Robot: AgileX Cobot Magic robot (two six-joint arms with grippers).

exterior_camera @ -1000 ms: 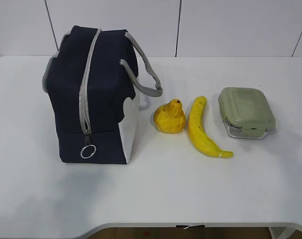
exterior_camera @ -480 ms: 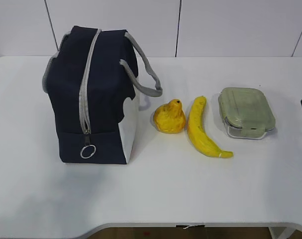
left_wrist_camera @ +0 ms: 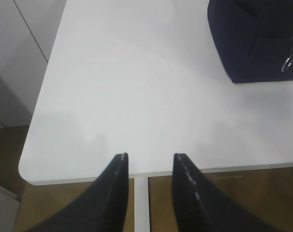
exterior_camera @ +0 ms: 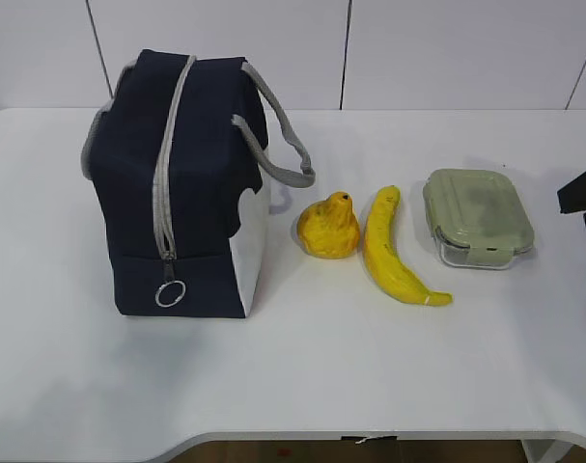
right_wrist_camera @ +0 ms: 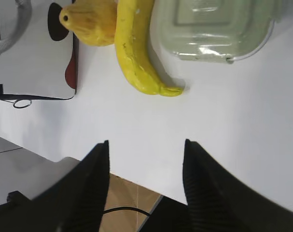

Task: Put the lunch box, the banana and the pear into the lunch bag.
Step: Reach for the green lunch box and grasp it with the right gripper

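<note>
Lunch bag [exterior_camera: 181, 183] stands on bench [exterior_camera: 302, 376], left side, zipper face toward camera, ring pull [exterior_camera: 170, 293] hanging low at front. Pear [exterior_camera: 329, 228] just right of bag, apart from it. Banana [exterior_camera: 392, 253] just right of pear, lying front-to-back, tip toward front right. Lunch box [exterior_camera: 477, 217] right of banana, apart. All four roughly in row. Right hand [right_wrist_camera: 146, 145] over bench's right side, right of lunch box.
</note>
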